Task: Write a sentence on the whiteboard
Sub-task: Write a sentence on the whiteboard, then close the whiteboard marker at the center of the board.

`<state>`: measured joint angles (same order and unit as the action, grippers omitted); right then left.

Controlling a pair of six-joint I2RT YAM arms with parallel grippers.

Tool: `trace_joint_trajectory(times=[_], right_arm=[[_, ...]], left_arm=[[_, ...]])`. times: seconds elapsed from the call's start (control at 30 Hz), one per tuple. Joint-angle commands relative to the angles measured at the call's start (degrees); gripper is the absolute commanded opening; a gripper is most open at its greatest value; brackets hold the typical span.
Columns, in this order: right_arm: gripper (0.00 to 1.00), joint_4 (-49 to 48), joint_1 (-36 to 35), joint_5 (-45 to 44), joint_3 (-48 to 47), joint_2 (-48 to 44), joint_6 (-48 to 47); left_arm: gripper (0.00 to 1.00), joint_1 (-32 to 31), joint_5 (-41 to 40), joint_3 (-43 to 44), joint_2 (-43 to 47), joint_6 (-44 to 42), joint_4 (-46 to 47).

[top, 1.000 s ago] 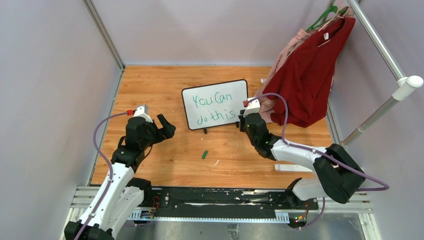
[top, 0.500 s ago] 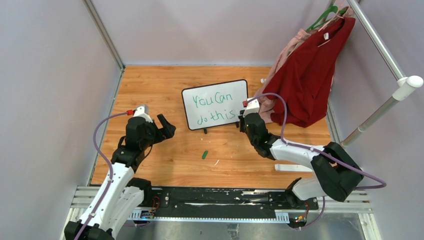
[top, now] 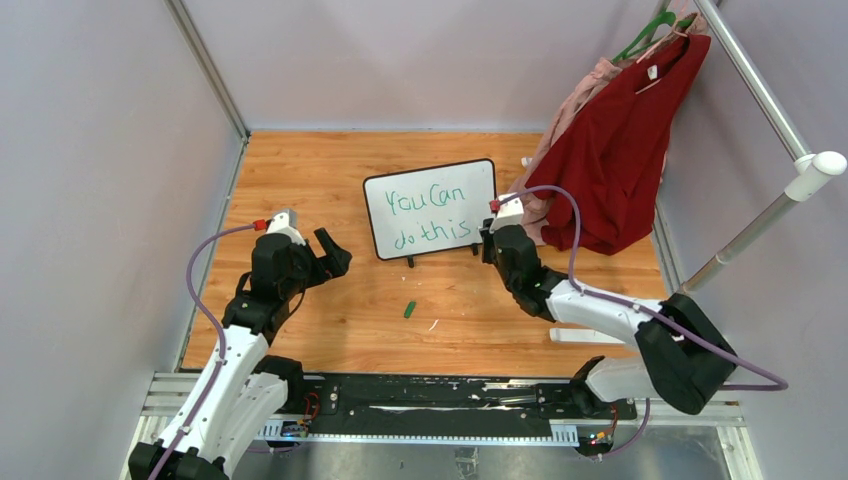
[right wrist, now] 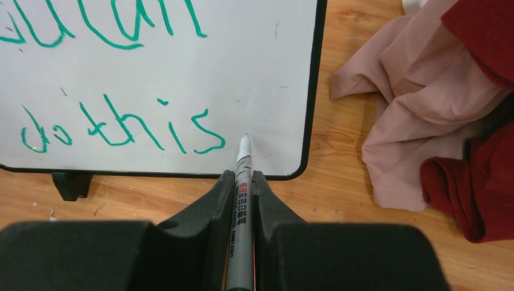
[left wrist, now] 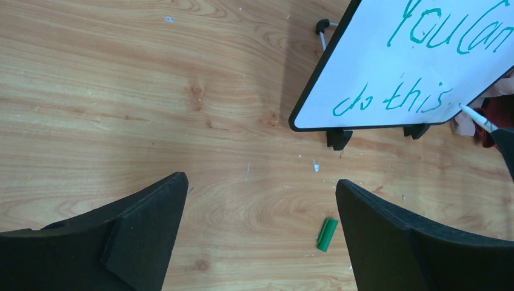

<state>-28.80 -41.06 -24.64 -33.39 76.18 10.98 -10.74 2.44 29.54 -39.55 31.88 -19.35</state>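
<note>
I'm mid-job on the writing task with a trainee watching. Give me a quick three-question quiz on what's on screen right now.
1. True or false: the right gripper is shut on a marker whose tip points at the whiteboard.
2. The green cap lies: A on the whiteboard; B on the table, in front of the whiteboard; C behind the whiteboard.
3. Fill in: the bottom line of the writing reads "do ___".

Key: 1 true; 2 B; 3 this.
</note>
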Motion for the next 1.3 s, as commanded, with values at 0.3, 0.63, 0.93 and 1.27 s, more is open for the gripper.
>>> trace_joint_trajectory(times=[0.3,0.63,0.93,1.27], right_arm=[[0.00,13.1,-1.1,5.2,-1.3,-17.0,2.0],[0.00,28.5,-2.3,21.0,-1.1,-31.9,5.2],[0.00,33.3,-2.7,22.7,5.9,-40.8,7.2],[0.00,32.2,-2.7,27.3,8.0,-43.2,8.5]], left_arm=[[0.98,-0.4,1.4,-0.5,0.5,-0.7,1.6],[0.96,-0.9,8.4,2.1,-0.4,-3.2,0.9],[0.93,-10.9,1.7,4.7,2.0,-5.5,-7.8],[0.93,-23.1,-2.1,4.1,-1.0,-4.5,-7.7]])
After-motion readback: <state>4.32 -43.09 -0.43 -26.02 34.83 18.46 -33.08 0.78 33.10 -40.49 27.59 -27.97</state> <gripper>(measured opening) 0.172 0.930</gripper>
